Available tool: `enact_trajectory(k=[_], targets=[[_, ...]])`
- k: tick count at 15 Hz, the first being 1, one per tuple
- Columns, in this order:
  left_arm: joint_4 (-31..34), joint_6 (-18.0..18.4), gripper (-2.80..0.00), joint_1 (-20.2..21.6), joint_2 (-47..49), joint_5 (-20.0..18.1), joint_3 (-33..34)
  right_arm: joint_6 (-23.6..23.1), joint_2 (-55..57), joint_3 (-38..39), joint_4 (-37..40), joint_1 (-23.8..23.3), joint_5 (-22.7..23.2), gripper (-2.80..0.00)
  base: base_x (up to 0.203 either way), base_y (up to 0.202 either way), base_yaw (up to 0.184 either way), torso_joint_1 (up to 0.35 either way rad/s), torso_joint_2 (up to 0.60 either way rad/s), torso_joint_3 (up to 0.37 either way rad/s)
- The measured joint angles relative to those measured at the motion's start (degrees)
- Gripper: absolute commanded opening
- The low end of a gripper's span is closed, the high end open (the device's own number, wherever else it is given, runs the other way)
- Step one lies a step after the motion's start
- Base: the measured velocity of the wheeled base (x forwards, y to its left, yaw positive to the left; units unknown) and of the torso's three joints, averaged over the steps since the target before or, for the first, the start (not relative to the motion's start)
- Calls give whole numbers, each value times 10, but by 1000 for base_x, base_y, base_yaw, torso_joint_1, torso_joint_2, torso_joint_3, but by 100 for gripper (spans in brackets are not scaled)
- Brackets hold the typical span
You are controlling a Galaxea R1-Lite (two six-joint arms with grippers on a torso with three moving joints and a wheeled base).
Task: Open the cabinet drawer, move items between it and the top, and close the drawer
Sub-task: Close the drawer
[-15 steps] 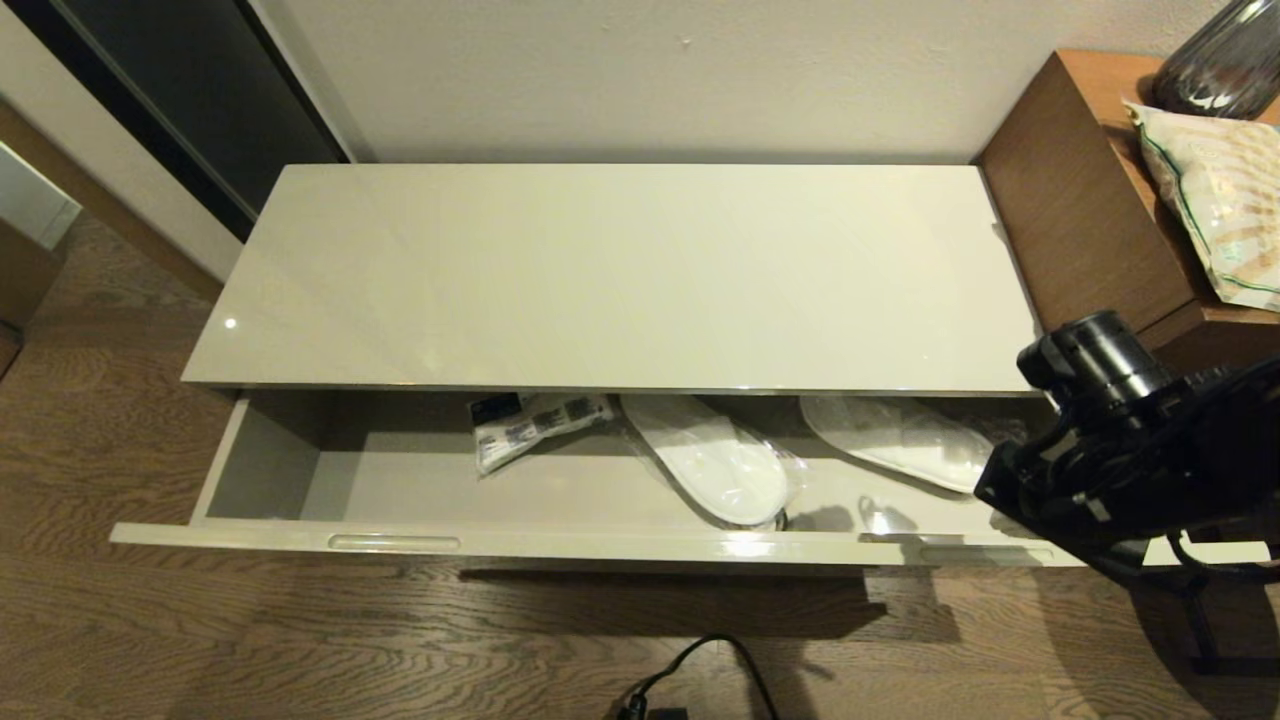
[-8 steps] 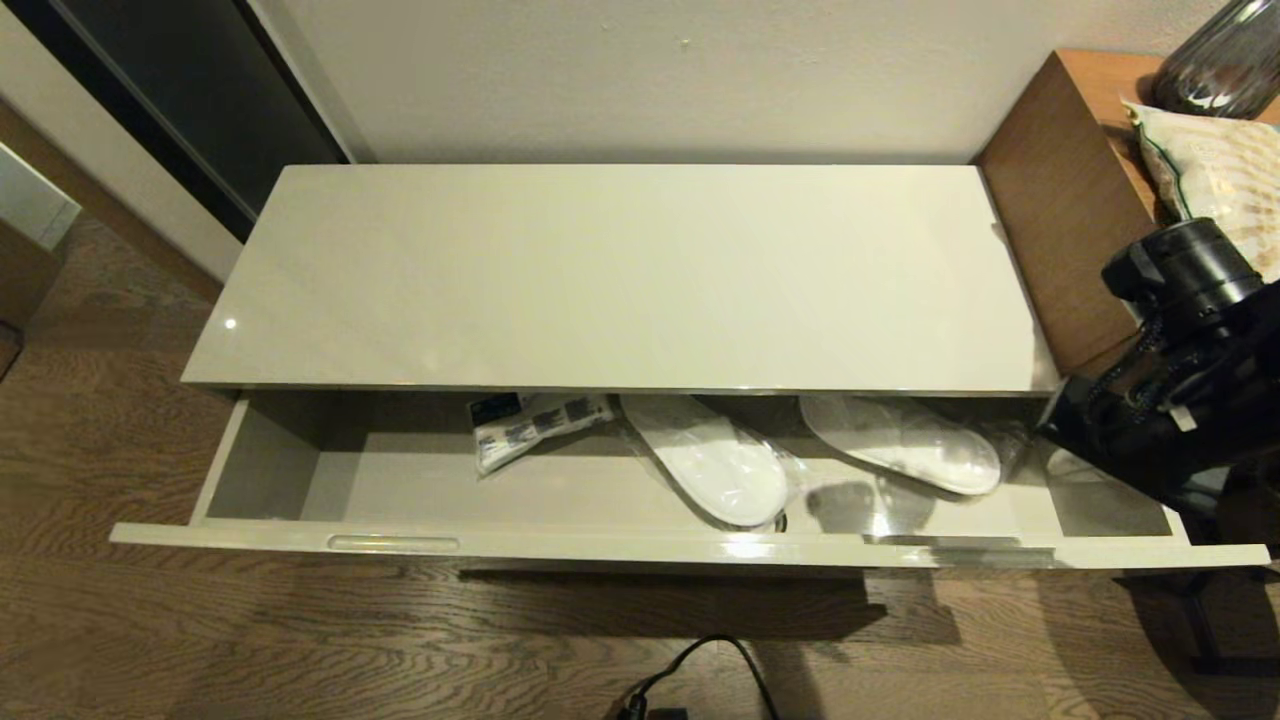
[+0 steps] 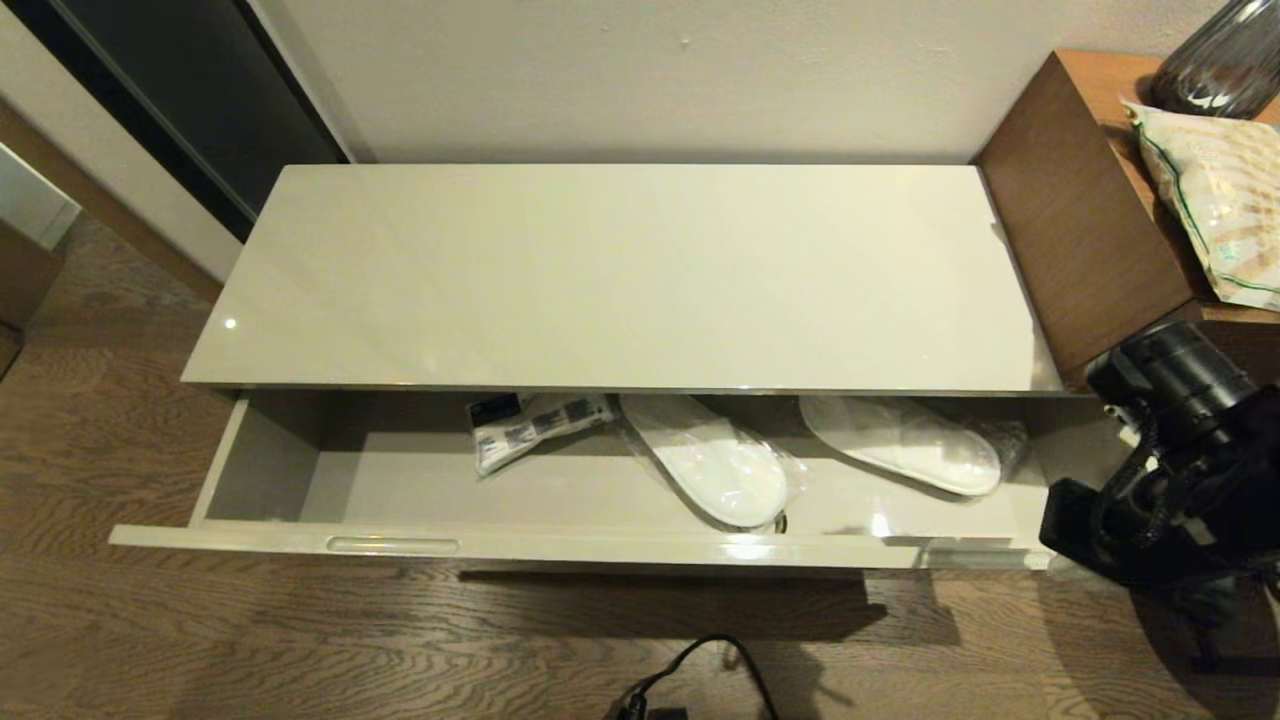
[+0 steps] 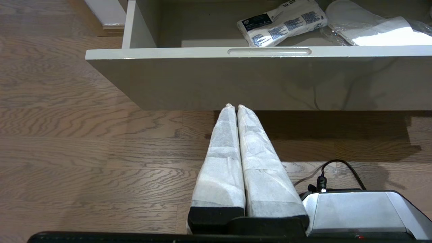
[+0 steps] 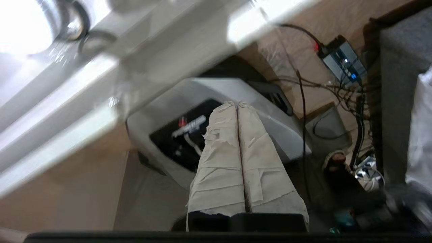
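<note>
**Drawer open, both grippers empty and pressed together**

Wood-grain flooring (image 3: 150, 640) runs under a long cabinet set against a pale wall. We find the top (image 3: 620, 275), a glossy cream-beige slab, bare of items. Below it the cabinet drawer (image 3: 560, 545) stands pulled out along its full length, with an oblong finger recess (image 3: 393, 543) visible in its front edge.

Inside the drawer we note three items. A white printed packet (image 3: 530, 425) with a dark blue label lies partly under the top's front edge; from the left wrist view we read "10 05" on the packet (image 4: 281, 22), while the finer print is too small to make out. Just beside it lies a clear-wrapped white slipper (image 3: 715, 465), and further toward the right end a second wrapped slipper (image 3: 905, 440). The two slippers lie apart.

On the brown desk at the right rests a green-trimmed snack bag (image 3: 1215, 205).

We record the left gripper (image 4: 233, 106) low in front of the drawer face, its padded fingers closed against each other, holding nothing and touching nothing. The right gripper (image 5: 233, 104) likewise has its fingers pressed together and empty; its arm (image 3: 1170, 470) sits off the drawer's right end.
</note>
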Motion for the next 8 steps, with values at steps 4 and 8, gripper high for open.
enact_trajectory(k=[4, 8], targets=[[0, 0, -280, 0, 0, 0, 0, 3, 91, 36, -107, 1, -1, -280, 0, 0, 0, 0, 0, 0], [0, 0, -280, 0, 0, 0, 0, 3, 146, 28, -126, 0, -10, -280, 0, 0, 0, 0, 0, 0]])
